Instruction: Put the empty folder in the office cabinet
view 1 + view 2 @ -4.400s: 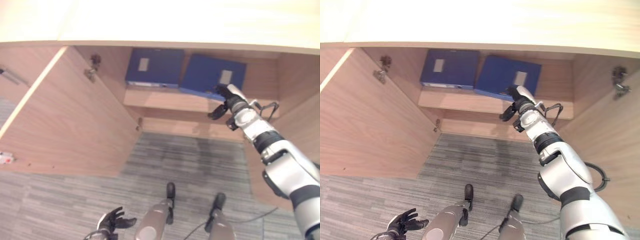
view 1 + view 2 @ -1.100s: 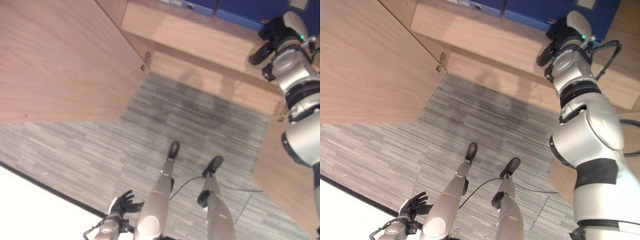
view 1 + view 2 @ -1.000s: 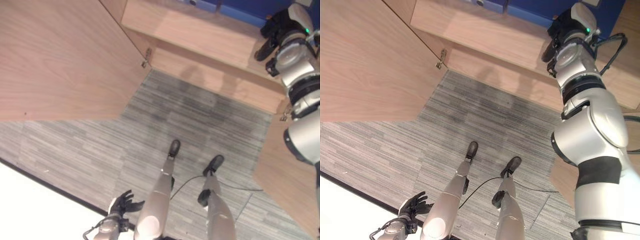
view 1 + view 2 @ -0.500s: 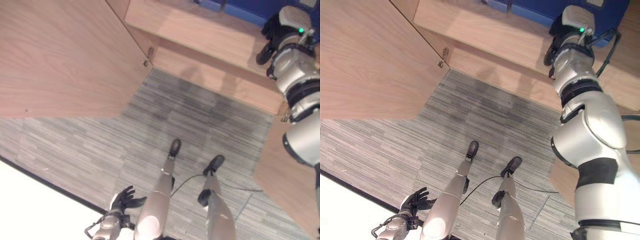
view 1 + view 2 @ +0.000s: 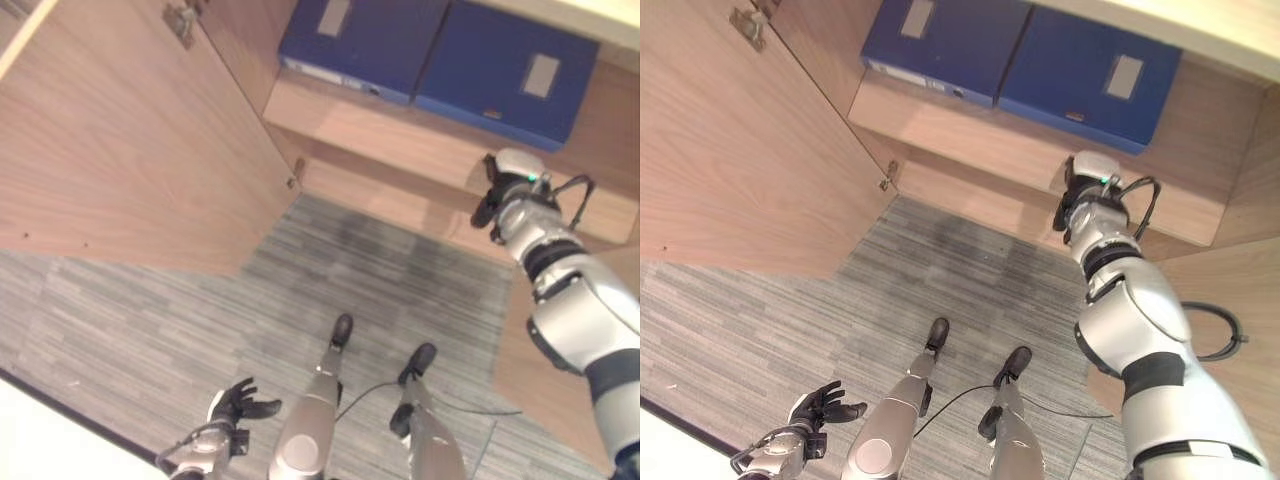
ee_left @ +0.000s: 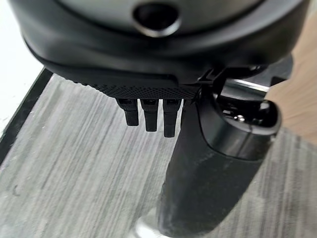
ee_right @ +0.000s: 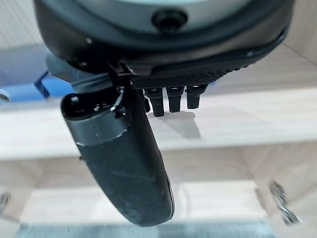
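— What's in the cabinet (image 5: 150,180)?
— Two blue folders (image 5: 505,70) side by side on the shelf (image 5: 970,135), each with a pale label; any writing seems unreadable.
— And the hands?
— The right hand (image 5: 498,190) hangs empty before the shelf, fingers relaxed. The left hand (image 5: 818,408) is spread low over the carpet (image 5: 150,320).

Two blue folders (image 5: 1015,50) lie side by side at the back of the cabinet shelf (image 5: 970,135), covering its rear part from near the left wall to well toward the right, while the shelf's front strip along the edge lies bare. The right hand (image 5: 1085,195) hangs just before that front edge near the right end, fingers relaxed and holding nothing. The open door (image 5: 110,150) walls off the left side, and the opening below the shelf looks free, though it is dim there.
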Controlling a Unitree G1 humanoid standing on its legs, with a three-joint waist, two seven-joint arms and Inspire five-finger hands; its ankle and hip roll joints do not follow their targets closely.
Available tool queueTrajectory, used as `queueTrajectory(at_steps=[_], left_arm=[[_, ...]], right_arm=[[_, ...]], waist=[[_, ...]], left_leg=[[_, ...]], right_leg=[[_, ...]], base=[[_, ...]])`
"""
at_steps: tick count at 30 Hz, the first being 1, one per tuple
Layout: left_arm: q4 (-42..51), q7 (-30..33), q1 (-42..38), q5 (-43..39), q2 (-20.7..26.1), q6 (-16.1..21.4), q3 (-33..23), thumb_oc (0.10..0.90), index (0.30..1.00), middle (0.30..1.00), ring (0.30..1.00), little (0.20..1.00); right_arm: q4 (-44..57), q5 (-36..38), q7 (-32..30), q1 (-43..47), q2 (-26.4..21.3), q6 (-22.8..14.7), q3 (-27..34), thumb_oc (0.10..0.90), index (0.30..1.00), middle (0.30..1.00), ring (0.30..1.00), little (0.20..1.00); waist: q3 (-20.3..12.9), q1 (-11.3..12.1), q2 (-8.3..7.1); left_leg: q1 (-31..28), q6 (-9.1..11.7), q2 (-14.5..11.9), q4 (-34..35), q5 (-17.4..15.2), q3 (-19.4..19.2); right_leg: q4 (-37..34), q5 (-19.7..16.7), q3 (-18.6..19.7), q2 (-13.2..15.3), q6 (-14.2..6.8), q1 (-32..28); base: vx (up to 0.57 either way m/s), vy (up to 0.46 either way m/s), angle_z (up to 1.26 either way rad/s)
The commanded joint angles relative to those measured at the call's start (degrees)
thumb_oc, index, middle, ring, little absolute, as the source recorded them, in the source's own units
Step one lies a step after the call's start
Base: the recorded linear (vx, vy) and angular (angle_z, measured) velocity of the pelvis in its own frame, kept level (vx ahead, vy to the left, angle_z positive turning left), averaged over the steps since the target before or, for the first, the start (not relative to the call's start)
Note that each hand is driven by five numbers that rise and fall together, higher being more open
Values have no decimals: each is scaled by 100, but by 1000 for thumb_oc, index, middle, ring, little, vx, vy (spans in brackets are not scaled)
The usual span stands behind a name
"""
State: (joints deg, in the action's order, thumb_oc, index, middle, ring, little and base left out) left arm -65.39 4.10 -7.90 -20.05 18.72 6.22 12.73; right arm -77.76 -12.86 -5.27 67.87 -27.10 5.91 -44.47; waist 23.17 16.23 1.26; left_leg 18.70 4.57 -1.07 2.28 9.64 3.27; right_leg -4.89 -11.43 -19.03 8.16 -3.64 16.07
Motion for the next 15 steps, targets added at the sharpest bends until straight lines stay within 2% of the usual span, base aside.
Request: queueTrajectory(at_steps=[1, 5, 7, 11, 12, 14, 15], left_arm=[[-482, -65, 374, 394, 92, -75, 357, 800, 900, 900, 900, 900], [-632, -92, 254, 674, 18, -143, 326, 800, 900, 900, 900, 900], [-675, -77, 241, 761, 2, -165, 329, 800, 900, 900, 900, 900], [-835, -72, 134, 1059, -155, -240, 342, 800, 900, 900, 900, 900], [-837, -72, 137, 1060, -156, -238, 343, 800, 900, 900, 900, 900], [-965, -110, 64, 1337, -269, -325, 405, 800, 900, 900, 900, 900], [-1035, -75, 6, 1648, -435, -446, 463, 800, 900, 900, 900, 900]], right_arm=[[-263, -74, 39, 130, 308, -100, -59, 800, 900, 900, 900, 900], [100, 63, 166, -197, 675, -201, 55, 800, 900, 900, 900, 900], [242, 110, 185, -277, 753, -230, 71, 800, 900, 900, 900, 900], [817, 702, 255, -777, 945, -354, 349, 800, 900, 900, 900, 900], [824, 704, 255, -784, 944, -350, 348, 800, 900, 900, 900, 900], [1202, 1120, 385, -1204, 1052, -398, 474, 800, 900, 900, 900, 900], [1944, 1681, 659, -2139, 1140, -459, 543, 800, 900, 900, 900, 900]], waist=[[-772, 24, -199], [-1104, -180, -335], [-1162, -230, -364], [-1436, -522, -483], [-1437, -518, -484], [-1572, -688, -514], [-1739, -980, -533]], left_leg=[[-256, 86, 153, 272, -157, -123], [-586, 35, 102, 267, -288, -223], [-692, 33, 76, 262, -338, -262], [-917, -4, 13, 263, -415, -383], [-922, -4, 13, 264, -417, -387], [-1055, -21, -28, 270, -478, -473], [-1295, -68, -81, 265, -593, -640]], right_leg=[[226, 476, 77, 338, -636, -568], [180, 513, 186, 282, -615, -783], [169, 536, 224, 256, -605, -867], [201, 573, 366, 212, -576, -983], [201, 575, 370, 212, -576, -986], [222, 595, 459, 184, -564, -1037], [262, 620, 639, 136, -546, -1108]], base=[[43, 53, -9], [45, 12, -17], [34, -8, -12], [42, 5, -19], [28, 11, -8], [78, 32, -27], [110, 48, -30]])
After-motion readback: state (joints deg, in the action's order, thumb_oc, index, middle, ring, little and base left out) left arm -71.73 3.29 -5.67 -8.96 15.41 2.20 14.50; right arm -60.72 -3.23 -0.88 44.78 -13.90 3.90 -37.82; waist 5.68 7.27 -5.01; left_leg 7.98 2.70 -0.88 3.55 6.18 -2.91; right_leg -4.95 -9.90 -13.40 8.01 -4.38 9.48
